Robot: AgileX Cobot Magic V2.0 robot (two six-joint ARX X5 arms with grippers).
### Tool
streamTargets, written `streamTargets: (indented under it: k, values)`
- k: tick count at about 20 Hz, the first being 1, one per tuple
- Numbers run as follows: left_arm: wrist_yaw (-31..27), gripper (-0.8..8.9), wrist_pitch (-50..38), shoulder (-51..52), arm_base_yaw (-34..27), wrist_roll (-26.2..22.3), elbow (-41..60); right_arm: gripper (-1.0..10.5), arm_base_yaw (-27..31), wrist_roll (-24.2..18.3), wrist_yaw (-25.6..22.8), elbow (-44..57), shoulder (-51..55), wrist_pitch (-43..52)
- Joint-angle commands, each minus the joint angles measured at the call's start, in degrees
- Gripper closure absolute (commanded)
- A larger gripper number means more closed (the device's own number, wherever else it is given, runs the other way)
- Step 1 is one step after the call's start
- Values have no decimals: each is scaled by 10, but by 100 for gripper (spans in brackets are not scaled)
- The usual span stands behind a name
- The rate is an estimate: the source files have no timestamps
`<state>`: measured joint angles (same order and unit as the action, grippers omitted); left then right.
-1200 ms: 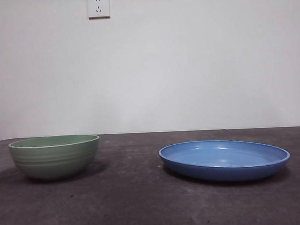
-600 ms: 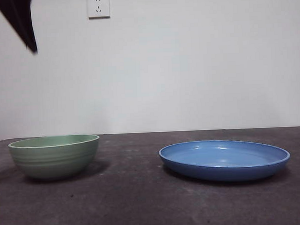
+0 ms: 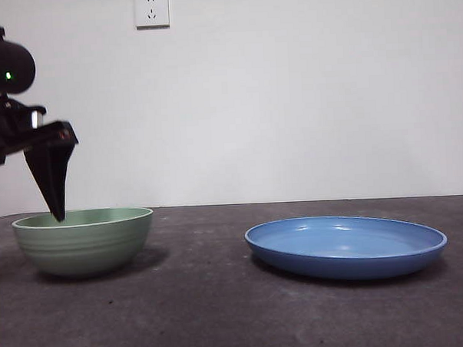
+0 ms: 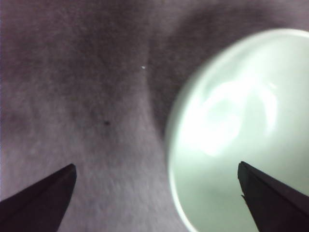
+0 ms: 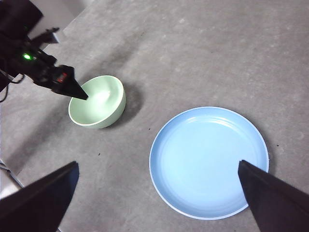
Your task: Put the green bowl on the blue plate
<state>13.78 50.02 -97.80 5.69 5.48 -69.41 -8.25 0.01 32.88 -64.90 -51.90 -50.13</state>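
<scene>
Mint-green and glossy, the green bowl (image 3: 84, 241) sits on the grey tabletop (image 3: 222, 312) with the left gripper (image 4: 157, 193) poised right over its near rim, fingers (image 3: 53, 181) spread wide so that one tip hangs over the bowl's hollow and the other over bare tabletop outside the wall. To my eye it should sink straight down until the rim lies between the tips, then pinch the wall firmly. The blue plate (image 3: 346, 247) waits well apart, beneath the right gripper (image 5: 159, 198), which hangs high with fingers apart.
</scene>
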Motion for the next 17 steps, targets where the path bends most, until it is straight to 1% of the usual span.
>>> streamTargets:
  k: [1,2,3,4,7,10,11,12,17]
  values:
    - [2,193,-9,-30,-1,2,-12,384,-3,0,2,-8,-4,3]
    - [2,199,-12,-39,-1,2,-12,384,-3,0,2,-8,-4,3]
    - [2,226,-17,-46,-1,2,-12,384,-3,0,2,-8,-4,3]
    - [2,287,-21,-52,-1,2,-12,384,-3,0,2,-8,-4,3]
    - [2,549,-29,-57,-1,2,-12,384,-3,0,2,-8,-4,3]
    - [2,730,-34,-57,-1,1,-12,384,-3,0,2,-8,-4,3]
    - [2,770,-34,-57,-1,1,-12,384,-3,0,2,-8,-4,3]
    - [2,799,-34,-57,-1,-1,-12,384,-3,0,2,-8,-4,3]
    - [2,798,-32,-57,2,6,-21,384,-2,0,1,-8,-4,3]
